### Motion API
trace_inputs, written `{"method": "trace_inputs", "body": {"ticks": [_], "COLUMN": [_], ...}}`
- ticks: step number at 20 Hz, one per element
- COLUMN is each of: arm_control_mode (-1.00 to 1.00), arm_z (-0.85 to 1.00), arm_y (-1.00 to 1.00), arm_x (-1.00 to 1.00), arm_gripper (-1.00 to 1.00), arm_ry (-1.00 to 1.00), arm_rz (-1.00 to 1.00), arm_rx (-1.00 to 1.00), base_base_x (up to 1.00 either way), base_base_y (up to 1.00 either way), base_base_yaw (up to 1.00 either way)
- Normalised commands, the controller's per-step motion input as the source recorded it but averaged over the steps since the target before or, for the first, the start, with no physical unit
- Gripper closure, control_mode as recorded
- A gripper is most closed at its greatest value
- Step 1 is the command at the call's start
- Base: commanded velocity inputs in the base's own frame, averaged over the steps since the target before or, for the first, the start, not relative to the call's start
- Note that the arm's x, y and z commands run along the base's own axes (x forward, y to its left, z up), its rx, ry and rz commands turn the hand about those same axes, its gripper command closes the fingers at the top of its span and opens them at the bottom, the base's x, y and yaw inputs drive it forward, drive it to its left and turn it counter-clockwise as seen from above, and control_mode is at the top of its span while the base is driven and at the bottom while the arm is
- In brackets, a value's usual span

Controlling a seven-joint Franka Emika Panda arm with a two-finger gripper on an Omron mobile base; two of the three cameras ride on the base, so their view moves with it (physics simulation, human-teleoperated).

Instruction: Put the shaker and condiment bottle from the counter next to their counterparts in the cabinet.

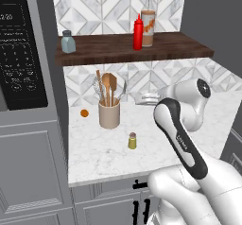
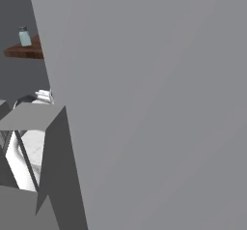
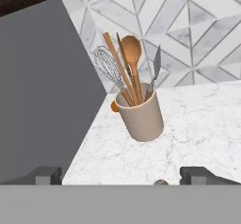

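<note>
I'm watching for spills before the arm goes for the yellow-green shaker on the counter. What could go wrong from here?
1. The utensil holder stands just behind the shaker; a wide approach by the open gripper could knock it over.
2. On the shelf, the red bottle stands right against the tall glass bottle; a bump could topple both.

Counted two shakers: one yellow-green shaker (image 1: 132, 141) on the counter (image 1: 156, 143), one blue-grey shaker (image 1: 68, 42) on the shelf (image 1: 104, 54). Two bottles: one red bottle (image 1: 138, 32), one clear bottle (image 1: 148, 21). One utensil crock (image 1: 109, 114).
</note>
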Motion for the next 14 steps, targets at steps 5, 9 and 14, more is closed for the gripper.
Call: {"method": "trace_inputs", "body": {"ticks": [5, 9, 14], "arm_control_mode": [-1.0, -1.0, -1.0], "arm_z": [-0.17, -0.18, -0.25], "arm_y": [0.0, 0.0, 0.0], "arm_x": [0.0, 0.0, 0.0], "arm_gripper": [-1.0, -1.0, -1.0], "arm_ry": [0.17, 0.15, 0.11], "arm_rz": [0.05, 0.02, 0.02], "arm_rx": [-0.09, -0.09, -0.1], "base_base_x": [0.0, 0.0, 0.0], "base_base_y": [0.0, 0.0, 0.0], "base_base_yaw": [0.0, 0.0, 0.0]}}
